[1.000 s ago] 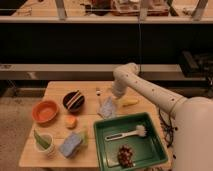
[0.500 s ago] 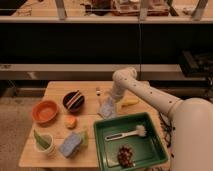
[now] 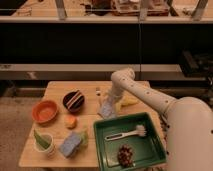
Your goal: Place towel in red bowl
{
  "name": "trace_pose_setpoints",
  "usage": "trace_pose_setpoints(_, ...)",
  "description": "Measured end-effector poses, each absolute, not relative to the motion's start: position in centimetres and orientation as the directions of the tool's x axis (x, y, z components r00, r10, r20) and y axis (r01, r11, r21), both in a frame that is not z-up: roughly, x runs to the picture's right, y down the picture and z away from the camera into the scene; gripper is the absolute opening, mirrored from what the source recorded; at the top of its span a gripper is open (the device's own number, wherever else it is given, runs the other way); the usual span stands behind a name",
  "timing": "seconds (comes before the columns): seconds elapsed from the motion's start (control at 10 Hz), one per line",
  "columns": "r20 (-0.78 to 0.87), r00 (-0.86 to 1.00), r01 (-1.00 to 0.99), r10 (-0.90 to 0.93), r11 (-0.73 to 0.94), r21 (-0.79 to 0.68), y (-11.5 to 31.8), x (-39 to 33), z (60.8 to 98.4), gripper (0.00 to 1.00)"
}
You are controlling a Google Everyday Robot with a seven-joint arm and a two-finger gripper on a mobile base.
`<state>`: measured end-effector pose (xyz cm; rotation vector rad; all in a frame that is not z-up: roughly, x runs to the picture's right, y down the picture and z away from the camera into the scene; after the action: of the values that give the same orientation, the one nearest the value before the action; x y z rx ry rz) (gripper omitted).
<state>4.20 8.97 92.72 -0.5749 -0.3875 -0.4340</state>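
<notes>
A: What are we looking at here, starting with the biggest things?

B: We are looking at a wooden table (image 3: 55, 91) filling the lower left and middle of the frame, with dark shelving (image 3: 75, 40) running across behind it. A white robot arm (image 3: 145, 95) is arching in from a bulky white body at the lower right towards the middle of the table.

A: And what are we seeing on the table?

B: A green tray (image 3: 150, 147) is sitting at the lower middle. It is holding a white brush (image 3: 127, 134) and, nearer the bottom edge, a dark clump (image 3: 125, 155) that we cannot make out. At the left, the red bowl (image 3: 45, 111) is sitting with a dark striped bowl (image 3: 73, 100) just to its upper right. A blue-and-green sponge (image 3: 71, 144) is lying at the lower left, beside a white cup (image 3: 42, 145) with something green in it.

A: Where are we finding the towel?

B: The towel (image 3: 106, 111) is lying at the middle of the table, just above the tray's upper left corner. It is well apart from the red bowl, with the dark bowl roughly between them.

A: And the gripper?

B: The gripper (image 3: 107, 100) is hanging directly over the towel, close above it. Its jaws are standing spread wide with nothing clasped. We cannot tell whether it is touching the cloth.

A: Anything smaller?

B: A yellow item (image 3: 128, 102) is lying just right of the gripper, and a small orange item (image 3: 71, 121) is sitting below the dark bowl.
</notes>
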Motion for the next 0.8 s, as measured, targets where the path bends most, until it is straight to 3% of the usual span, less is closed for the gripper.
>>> trace_pose_setpoints(0.3, 0.447, 0.847, 0.498, -0.290, 0.729, -0.470, 9.2, 3.9, 93.6, 0.78)
trace_pose_setpoints(0.8, 0.458, 0.842, 0.506, -0.284, 0.711, -0.489, 10.3, 4.1, 94.0, 0.28)
